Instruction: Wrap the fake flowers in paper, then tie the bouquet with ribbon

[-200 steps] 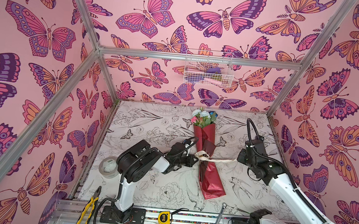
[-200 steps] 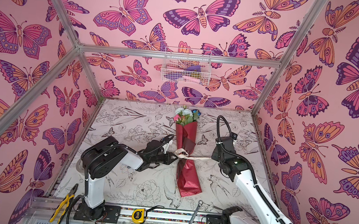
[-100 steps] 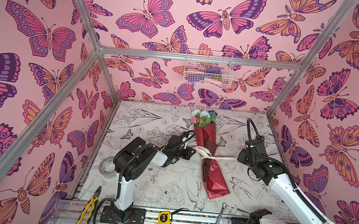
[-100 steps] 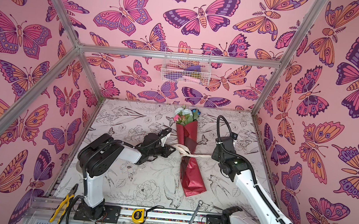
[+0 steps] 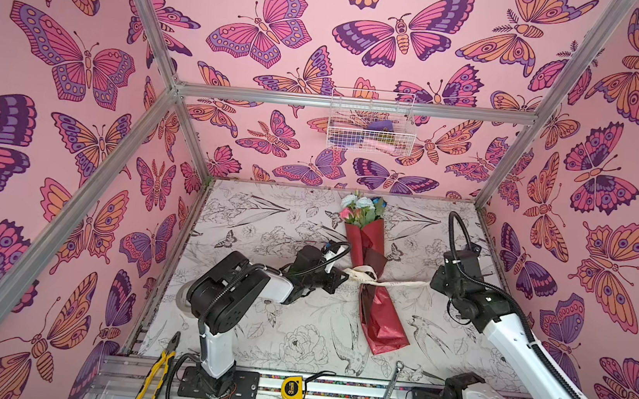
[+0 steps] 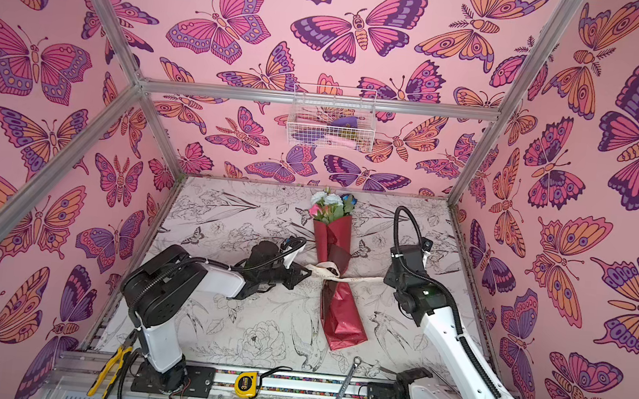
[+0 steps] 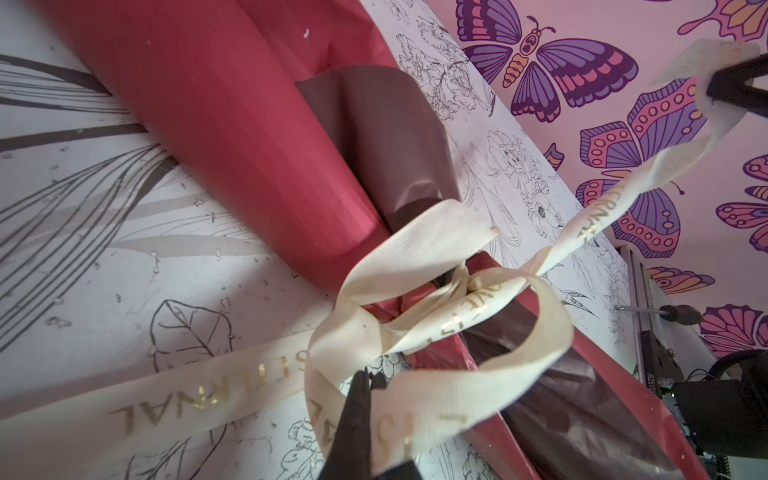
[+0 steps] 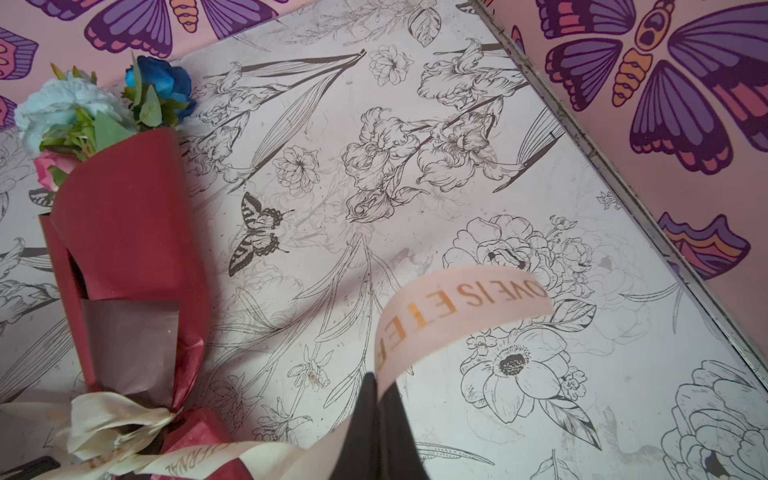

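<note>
The bouquet of fake flowers [image 5: 382, 320] [image 6: 340, 316] lies on the printed mat in dark red paper, with its white, blue and pink heads [image 5: 361, 207] towards the back wall. A cream lettered ribbon [image 5: 362, 276] [image 6: 326, 272] is knotted round its middle. My left gripper [image 5: 344, 278] [image 6: 306, 274] [image 7: 368, 376] is shut on a loop of the ribbon [image 7: 436, 245] just left of the paper [image 7: 232, 124]. My right gripper [image 5: 432, 285] [image 6: 385, 279] [image 8: 376, 382] is shut on the ribbon's other end [image 8: 449, 307], which stretches taut from the knot to the right of the bouquet [image 8: 124, 232].
A wire basket [image 5: 370, 127] hangs on the back wall. A tape roll [image 5: 181, 303] lies partly hidden behind the left arm. Pliers [image 5: 156, 371], a tape measure [image 5: 293, 388] and a wrench [image 5: 388, 394] lie along the front rail. Metal frame edges border the mat.
My left gripper pulled slightly back and away with the ribbon, then returned beside the bouquet. The bouquet's lower end swung a little to the right. The right arm has moved a little to the right.
</note>
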Controlling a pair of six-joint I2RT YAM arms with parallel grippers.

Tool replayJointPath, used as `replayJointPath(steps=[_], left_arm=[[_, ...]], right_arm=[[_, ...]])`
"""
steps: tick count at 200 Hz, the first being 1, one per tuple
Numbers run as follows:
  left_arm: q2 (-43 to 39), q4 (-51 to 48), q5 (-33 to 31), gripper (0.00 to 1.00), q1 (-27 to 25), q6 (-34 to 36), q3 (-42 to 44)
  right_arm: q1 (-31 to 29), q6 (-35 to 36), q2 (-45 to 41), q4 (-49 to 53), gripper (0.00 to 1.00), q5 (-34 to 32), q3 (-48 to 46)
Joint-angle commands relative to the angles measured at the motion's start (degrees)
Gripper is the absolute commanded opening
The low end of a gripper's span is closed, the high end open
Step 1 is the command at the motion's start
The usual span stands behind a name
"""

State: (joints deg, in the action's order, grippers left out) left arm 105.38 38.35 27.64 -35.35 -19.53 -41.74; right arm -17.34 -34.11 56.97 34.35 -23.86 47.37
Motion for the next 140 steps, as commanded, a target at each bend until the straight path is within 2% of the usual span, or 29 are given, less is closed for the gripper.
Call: replayJointPath(steps=[1,43,94,140], left_arm=[[-2.48,-0.6,1.89,0.0,-0.92,2.53,1.81],[-4.33,-1.57,1.56,0.0,-2.54,5.13,4.38],[-5.39,-7.77,-0.01,0.0,-3.74,11.19,4.67],[-5.45,-13.48,-5.1,0.06,-6.43,18.87,4.36]], right_arm=[[0.51,0.8,-1.05,2.53,0.0,-2.24,0.2],[1.45,2.11,-2.38,4.29,0.0,-4.66,-0.11],[3.37,2.49,-2.08,4.91,0.0,-5.63,-1.47],[3.43,1.37,-0.77,3.36,0.0,-3.75,-4.16]])
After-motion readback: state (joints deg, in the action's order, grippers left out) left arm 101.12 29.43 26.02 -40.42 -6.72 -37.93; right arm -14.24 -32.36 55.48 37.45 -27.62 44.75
